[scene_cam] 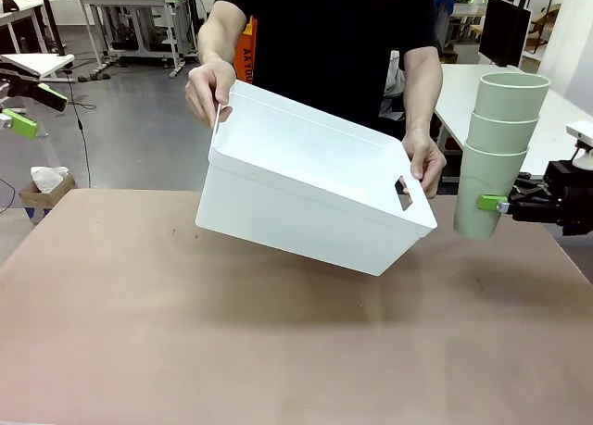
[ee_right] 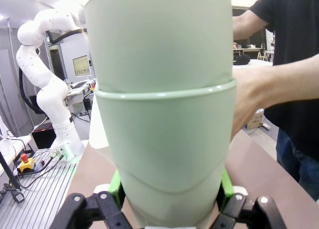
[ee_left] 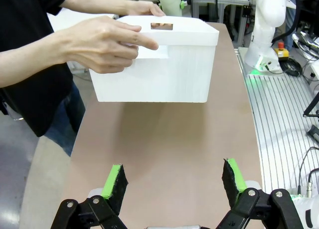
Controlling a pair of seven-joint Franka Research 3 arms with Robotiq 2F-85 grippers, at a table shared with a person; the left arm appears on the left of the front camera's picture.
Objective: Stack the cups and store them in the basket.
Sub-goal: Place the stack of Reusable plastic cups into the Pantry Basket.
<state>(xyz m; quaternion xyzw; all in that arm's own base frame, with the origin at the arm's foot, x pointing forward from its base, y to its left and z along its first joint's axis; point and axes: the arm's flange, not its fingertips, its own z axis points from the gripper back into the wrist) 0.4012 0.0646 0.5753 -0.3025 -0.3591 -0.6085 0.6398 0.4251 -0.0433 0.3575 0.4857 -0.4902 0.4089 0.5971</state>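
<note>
Nearest the robot, the bare brown table [scene_cam: 278, 351] lies between the arms. The left gripper [ee_left: 172, 181] hovers above its left end with its two fingers spread wide and nothing between them.

At the right edge of the front view, the right gripper [scene_cam: 496, 205] is pinched on the lowest cup of a stack of cups [scene_cam: 500, 147]. Three nested cups are visible, upright with a slight lean, held above the table. In the right wrist view the green pads [ee_right: 115, 186] press against both sides of the bottom cup [ee_right: 167, 154], low on its tapered wall.

Farther across, the person holds the basket [scene_cam: 306, 198] off the table, just left of the stack. One hand [scene_cam: 211, 90] grips the rim at the far left corner; the other hand [scene_cam: 424, 161] holds the end with the handle slot. The basket is tilted, its open top facing up and toward the stack. The inside looks empty.

The step in hand appears to be delivery of the stack into the basket. To do it well:

1. Keep the pinch firm; the grip sits low on a tall stack, so tipping is a risk.
2. Carry the stack over the rim, clear of the person's nearer hand.
3. Lower the base to the basket floor before opening.
4. Keep the left gripper clear.
</note>
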